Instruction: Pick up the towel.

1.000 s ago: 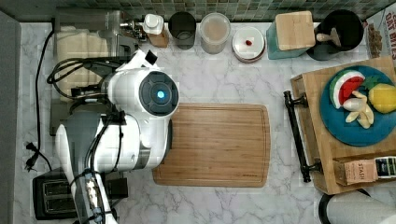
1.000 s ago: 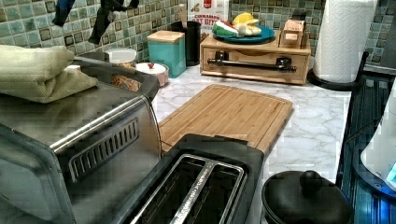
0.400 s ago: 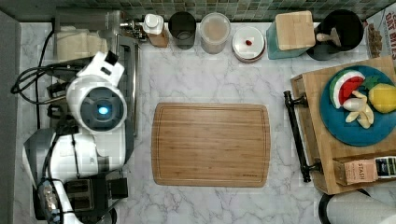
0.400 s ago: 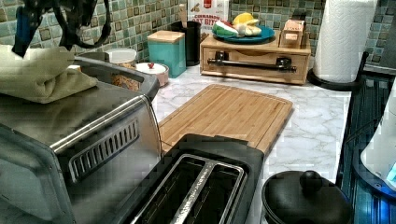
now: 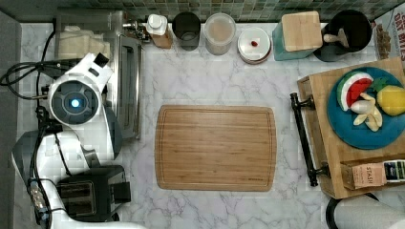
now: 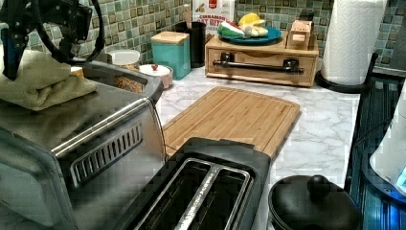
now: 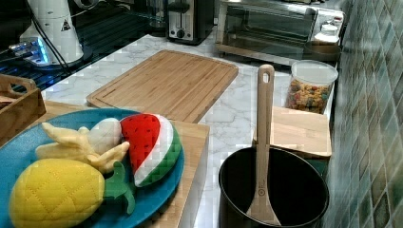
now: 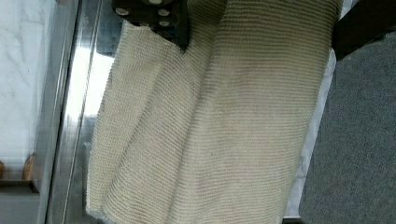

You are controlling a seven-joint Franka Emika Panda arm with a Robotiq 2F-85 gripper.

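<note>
Cream ribbed cloth, the towel (image 8: pixel 210 121), lies folded on the steel top of the toaster oven (image 6: pixel 91 139), at the top view's left, near the tiled wall. The gripper (image 6: pixel 38 36) hangs just above the towel, its fingers (image 8: pixel 156 18) spread wide with one over the cloth and the other at its edge, nothing held. I judge the step in hand is the approach. Next, the gripper must descend a little and close on the folds.
</note>
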